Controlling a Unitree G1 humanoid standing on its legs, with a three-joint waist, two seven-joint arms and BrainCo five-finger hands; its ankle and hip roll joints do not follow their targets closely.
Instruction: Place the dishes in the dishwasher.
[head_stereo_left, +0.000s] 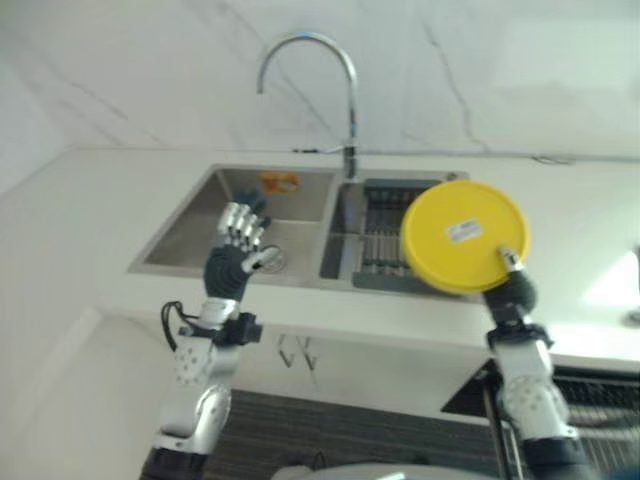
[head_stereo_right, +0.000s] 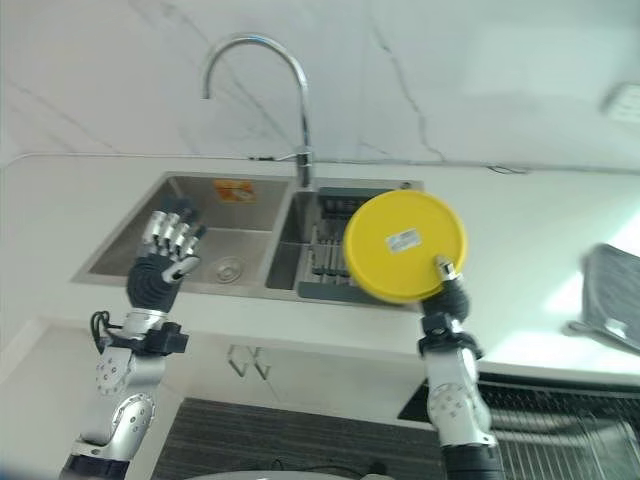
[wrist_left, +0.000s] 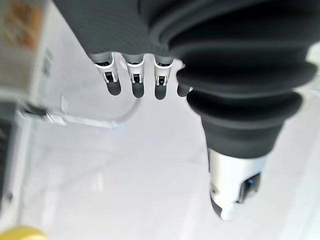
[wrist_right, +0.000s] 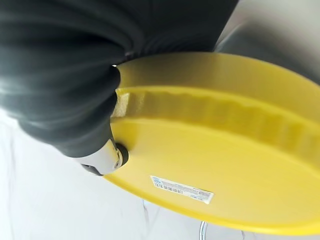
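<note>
Right hand (head_stereo_left: 510, 285) grips yellow plate (head_stereo_left: 462, 235) by its rim, raised upright over sink (head_stereo_left: 200, 215); left hand (head_stereo_left: 238, 245) empty, fingers relaxed, above basin

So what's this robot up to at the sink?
It is handling dishes. Its right hand pinches a yellow plate by the rim and holds it up over the sink, above the dish rack in the basin on the robot's right. The plate's underside, with a label, faces the camera. Its left hand hovers open over the other basin, holding nothing. A tap stands behind the sink.
</note>
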